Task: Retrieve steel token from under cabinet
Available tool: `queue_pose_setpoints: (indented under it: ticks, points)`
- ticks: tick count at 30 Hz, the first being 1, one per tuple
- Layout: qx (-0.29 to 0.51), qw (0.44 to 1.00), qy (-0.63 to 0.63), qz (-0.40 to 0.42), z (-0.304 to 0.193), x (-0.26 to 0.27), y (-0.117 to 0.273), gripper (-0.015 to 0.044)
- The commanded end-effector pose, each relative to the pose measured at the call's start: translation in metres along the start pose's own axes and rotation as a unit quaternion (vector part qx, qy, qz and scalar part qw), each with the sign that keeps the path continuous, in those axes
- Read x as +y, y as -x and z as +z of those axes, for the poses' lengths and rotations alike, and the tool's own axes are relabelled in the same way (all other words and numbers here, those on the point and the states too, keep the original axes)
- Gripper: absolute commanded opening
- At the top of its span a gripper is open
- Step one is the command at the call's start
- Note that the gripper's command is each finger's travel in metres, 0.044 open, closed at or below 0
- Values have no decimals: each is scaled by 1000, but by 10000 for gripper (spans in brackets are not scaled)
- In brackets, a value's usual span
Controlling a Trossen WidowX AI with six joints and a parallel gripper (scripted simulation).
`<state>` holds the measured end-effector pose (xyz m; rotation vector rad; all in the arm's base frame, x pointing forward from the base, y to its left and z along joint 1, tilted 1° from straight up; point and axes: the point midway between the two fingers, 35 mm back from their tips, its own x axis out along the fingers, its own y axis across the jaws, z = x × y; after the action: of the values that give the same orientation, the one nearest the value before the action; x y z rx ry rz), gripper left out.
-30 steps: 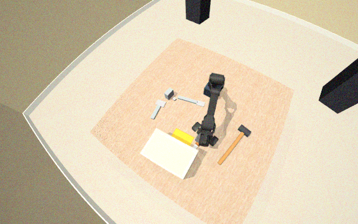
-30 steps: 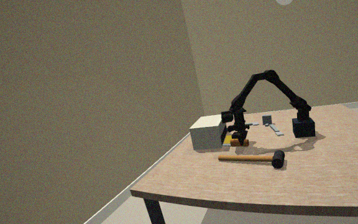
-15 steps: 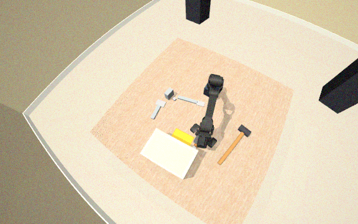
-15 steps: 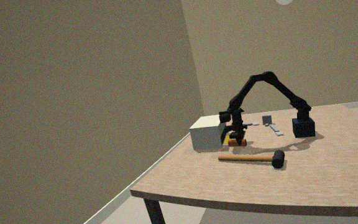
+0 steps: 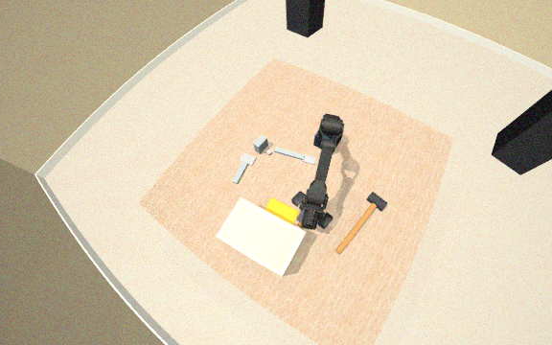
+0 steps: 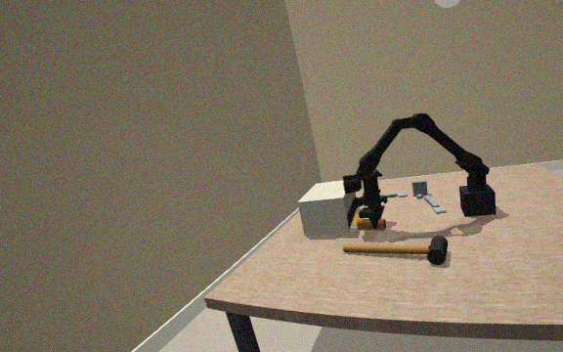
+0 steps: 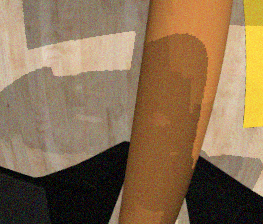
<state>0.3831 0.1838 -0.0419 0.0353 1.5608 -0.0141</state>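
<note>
The white cabinet [image 5: 262,237] [image 6: 324,217] stands on the table. The yellow marked area [image 5: 282,210] [image 7: 262,75] lies along its front; a sliver shows in the exterior view. My gripper [image 5: 310,224] [image 6: 373,225] [image 7: 157,154] points down just outside the front right corner of the cabinet, beside the yellow area. It is shut on the thick orange handle [image 6: 363,224] [image 7: 182,90] of a tool, low over the table. The handle points toward the cabinet; a pale bit of the tool shows beyond it in the exterior view, and its far end is hidden. The token is not visible.
A hammer [image 5: 358,225] [image 6: 386,248] with a black head lies to the side of the arm. Two flat grey tools [image 5: 242,169] [image 5: 294,154] and a small grey block [image 5: 261,144] [image 6: 419,189] lie between the arm's base and the cabinet.
</note>
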Motion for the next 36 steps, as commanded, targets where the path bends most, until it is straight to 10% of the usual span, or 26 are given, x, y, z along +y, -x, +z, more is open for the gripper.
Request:
queue_pose_setpoints:
  ticks: [1,36]
  points:
    - [1,1000,-1,-1,0,-8,-1,0]
    - [1,1000,-1,-2,0,-46,-2,0]
